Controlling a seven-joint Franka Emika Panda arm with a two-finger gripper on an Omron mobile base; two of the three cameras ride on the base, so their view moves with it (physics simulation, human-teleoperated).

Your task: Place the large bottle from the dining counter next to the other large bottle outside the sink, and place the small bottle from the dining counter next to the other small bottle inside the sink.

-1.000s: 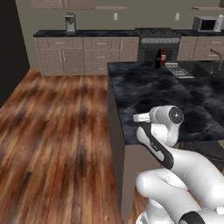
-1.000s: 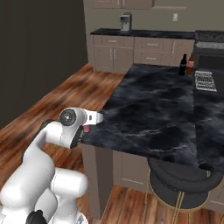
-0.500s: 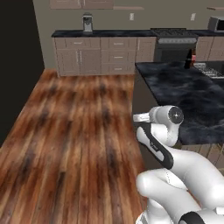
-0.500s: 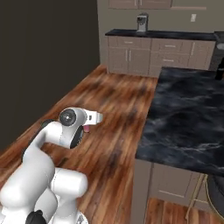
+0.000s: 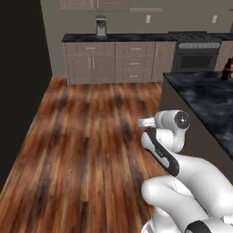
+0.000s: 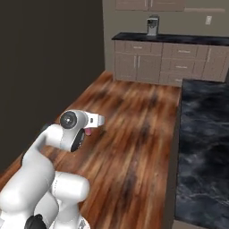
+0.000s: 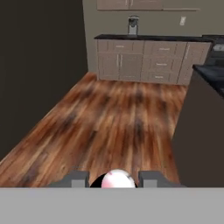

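**Pink bottle held in the gripper over the wood floor**

From the left base view, the white arm is folded up in the lower right, and the gripper (image 5: 146, 123) pokes out to the left of its round wrist joint, over the wood floor (image 5: 86, 136). I cannot make out from here what sits between the fingers. The dining counter (image 5: 205, 98) runs along the right side, black with pale veins, on a taupe base. Far off at its back edge stands a dark bottle shape (image 5: 225, 72) with a bit of red just beside it; too small to say which bottle it is. Against the back wall is a row of taupe cabinets (image 5: 118, 61) with a dark top, a coffee machine (image 5: 100, 26) standing on it, and a stove (image 5: 196, 57) to the right.

From the right base view, the arm rises in the lower left. The gripper (image 6: 95, 123) points right, and a small pink thing (image 6: 89, 131) peeks out under it, the small bottle. The counter (image 6: 203, 143) fills the right edge, well apart from the gripper.

In the hand view, the two dark fingertips (image 7: 75, 178) stand either side of the rounded pink bottle (image 7: 116, 179), closed against it. Beyond lie the floor, the cabinets and the counter's taupe side (image 7: 199, 131).
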